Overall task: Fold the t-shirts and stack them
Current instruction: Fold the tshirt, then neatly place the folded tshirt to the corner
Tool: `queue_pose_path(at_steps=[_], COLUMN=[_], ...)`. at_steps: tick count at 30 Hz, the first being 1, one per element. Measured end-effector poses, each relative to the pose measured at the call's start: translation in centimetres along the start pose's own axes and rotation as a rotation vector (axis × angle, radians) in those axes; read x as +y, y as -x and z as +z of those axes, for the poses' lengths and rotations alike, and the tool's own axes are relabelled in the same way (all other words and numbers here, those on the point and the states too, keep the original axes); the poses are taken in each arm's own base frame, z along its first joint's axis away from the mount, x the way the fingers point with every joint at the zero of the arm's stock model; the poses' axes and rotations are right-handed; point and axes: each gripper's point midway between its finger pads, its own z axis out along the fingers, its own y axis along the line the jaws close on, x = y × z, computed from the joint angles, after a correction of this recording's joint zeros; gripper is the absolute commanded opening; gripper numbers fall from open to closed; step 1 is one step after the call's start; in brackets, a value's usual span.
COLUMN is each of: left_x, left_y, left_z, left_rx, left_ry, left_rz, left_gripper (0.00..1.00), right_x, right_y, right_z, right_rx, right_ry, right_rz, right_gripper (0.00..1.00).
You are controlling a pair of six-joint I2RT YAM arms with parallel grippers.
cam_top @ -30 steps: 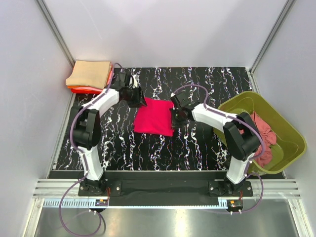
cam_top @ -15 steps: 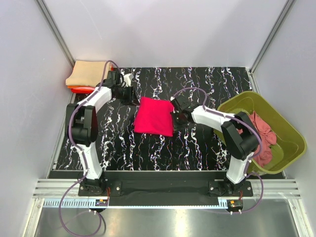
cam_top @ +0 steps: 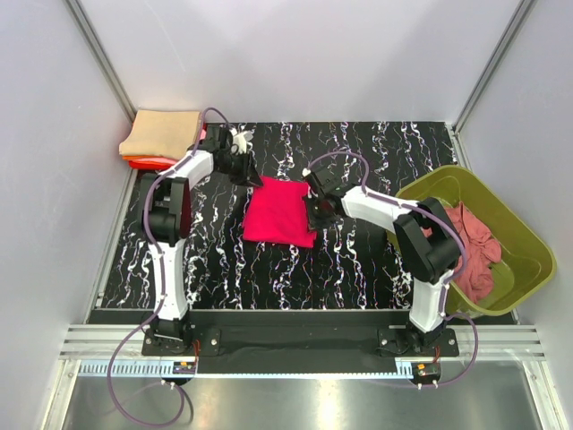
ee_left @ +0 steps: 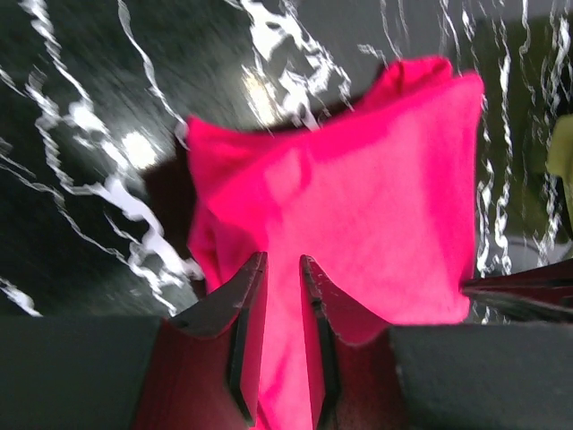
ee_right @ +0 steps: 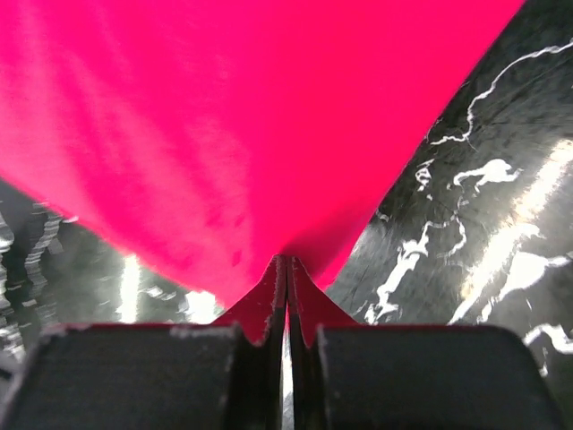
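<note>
The crimson shirt [cam_top: 279, 213] lies folded into a rough square near the middle of the table [cam_top: 376, 269], a black top veined with white. In the overhead view its upper-left corner points toward the left gripper [ee_left: 282, 260], which sits just at that corner. In that arm's wrist view the jaws are drawn in close with a strip of the crimson cloth filling the narrow gap between them, but it does not have hold of the shirt there. The cloth beyond the fingers looks bunched and a little raised. The right gripper [ee_right: 286, 262] is at the shirt's right edge, about halfway down it. Its jaws are pressed tight together on a pinch of the cloth, which spreads out from the fingertips like a small tent. Both arms reach in from the bottom of the frame and bend toward the shirt from either side. In the upper left of the frame, off the corner of the table, a stack [cam_top: 161, 134] of folded shirts rests, tan on top with orange-red showing beneath. At the right of the frame stands an olive tub [cam_top: 519, 235], tilted, with a crumpled rose shirt [cam_top: 473, 251] inside it.
</note>
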Motion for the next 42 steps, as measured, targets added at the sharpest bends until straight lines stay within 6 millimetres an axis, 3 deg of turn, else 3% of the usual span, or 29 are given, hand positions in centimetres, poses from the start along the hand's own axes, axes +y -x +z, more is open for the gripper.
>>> queue_pose_path(at_steps=[3, 6, 11, 18, 22, 25, 29, 36, 42], left_x=[0.9, 1.9, 3.2, 2.9, 2.4, 1.2, -0.2, 1.3, 2.0], left_y=[1.2, 2.1, 1.9, 3.8, 4.1, 3.6, 3.2, -1.8, -2.3], left_z=[0.6, 1.3, 2.2, 1.4, 0.0, -2.2, -4.1, -2.7, -1.9], left_rx=[-0.024, -0.047, -0.046, -0.083, -0.1, -0.112, -0.129, -0.031, -0.02], left_ry=[0.015, 0.023, 0.039, 0.044, 0.045, 0.051, 0.033, 0.027, 0.022], left_rz=[-0.014, -0.037, -0.081, -0.069, -0.071, -0.066, -0.039, -0.092, -0.087], left_gripper=[0.25, 0.25, 0.31, 0.43, 0.51, 0.53, 0.53, 0.54, 0.55], right_x=[-0.8, -1.0, -1.0, -1.0, -1.1, -1.1, 0.0, 1.9, 2.3], right_y=[-1.2, -0.8, -0.4, -0.2, -0.3, -0.2, 1.1, 2.9, 3.1], right_z=[2.0, 2.1, 2.2, 2.1, 1.5, -0.1, -4.0, -9.5, -11.1], right_rx=[0.031, 0.009, -0.006, -0.011, -0.01, -0.013, -0.075, -0.188, -0.213], right_ry=[-0.009, -0.003, 0.003, 0.005, -0.001, -0.001, 0.044, 0.12, 0.134], right_rz=[-0.01, -0.017, -0.02, -0.035, -0.039, -0.036, -0.037, -0.056, -0.06], right_gripper=[0.02, 0.02, 0.02, 0.05, 0.15, 0.25, 0.39, 0.48, 0.49])
